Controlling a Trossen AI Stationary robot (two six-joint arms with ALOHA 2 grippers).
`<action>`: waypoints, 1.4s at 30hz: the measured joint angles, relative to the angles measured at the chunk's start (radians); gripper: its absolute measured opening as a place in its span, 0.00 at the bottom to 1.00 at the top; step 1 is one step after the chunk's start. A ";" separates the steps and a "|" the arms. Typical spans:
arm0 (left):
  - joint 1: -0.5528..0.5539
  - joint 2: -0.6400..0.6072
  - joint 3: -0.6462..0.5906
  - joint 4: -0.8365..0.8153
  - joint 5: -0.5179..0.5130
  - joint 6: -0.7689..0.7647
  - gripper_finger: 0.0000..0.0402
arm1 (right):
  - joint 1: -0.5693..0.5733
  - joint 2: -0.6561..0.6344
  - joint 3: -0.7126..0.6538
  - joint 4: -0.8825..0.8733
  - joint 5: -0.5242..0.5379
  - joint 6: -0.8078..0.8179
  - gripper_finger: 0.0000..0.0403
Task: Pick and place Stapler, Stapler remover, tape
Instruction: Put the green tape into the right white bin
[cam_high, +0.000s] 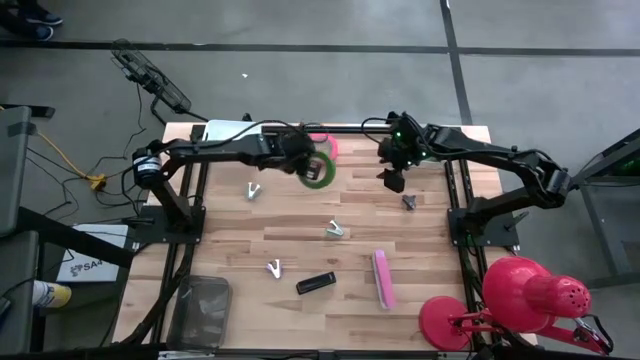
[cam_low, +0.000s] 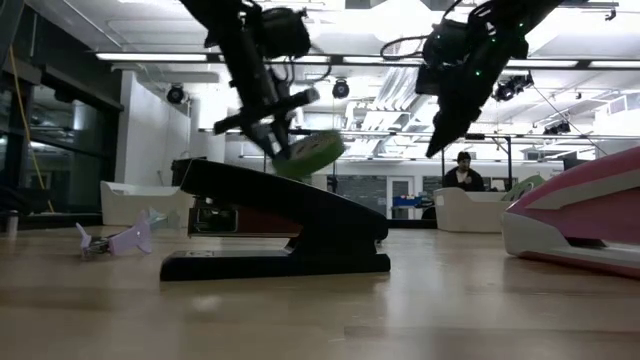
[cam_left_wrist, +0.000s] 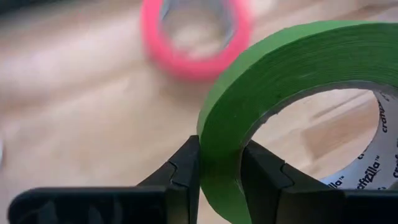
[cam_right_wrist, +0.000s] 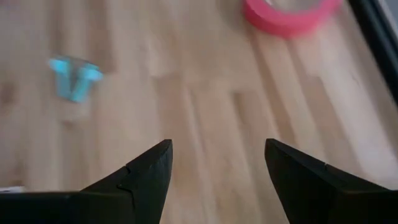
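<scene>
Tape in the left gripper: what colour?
Green tape, clearest in the left wrist view.

Right gripper (cam_right_wrist: 217, 171) is seen with its two dark fingers (cam_right_wrist: 146, 171) spread apart, nothing held between them. Bare wooden tabletop (cam_right_wrist: 205, 112) is seen beyond the fingers. A pink tape roll (cam_right_wrist: 283, 15) is partly cut off at the frame edge. A blurred light-blue staple remover (cam_right_wrist: 74, 78) lies well apart from it.

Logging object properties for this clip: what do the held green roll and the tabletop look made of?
The green tape roll, clamped by the left gripper, looks like matte crepe-paper masking tape on a printed whitish core, probably cardboard. The table appears to be pale wood planking with visible grain and seams, lightly sheened.
</scene>
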 joint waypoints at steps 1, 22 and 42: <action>0.005 0.000 0.011 0.030 -0.006 0.044 0.20 | 0.000 0.000 0.000 0.014 -0.037 -0.012 0.61; 0.095 0.000 0.033 0.455 0.156 0.516 0.20 | 0.000 0.000 0.000 0.445 -0.214 0.068 0.61; 0.094 -0.002 0.033 0.580 0.186 0.623 0.20 | 0.000 0.000 -0.001 0.624 -0.414 0.190 0.57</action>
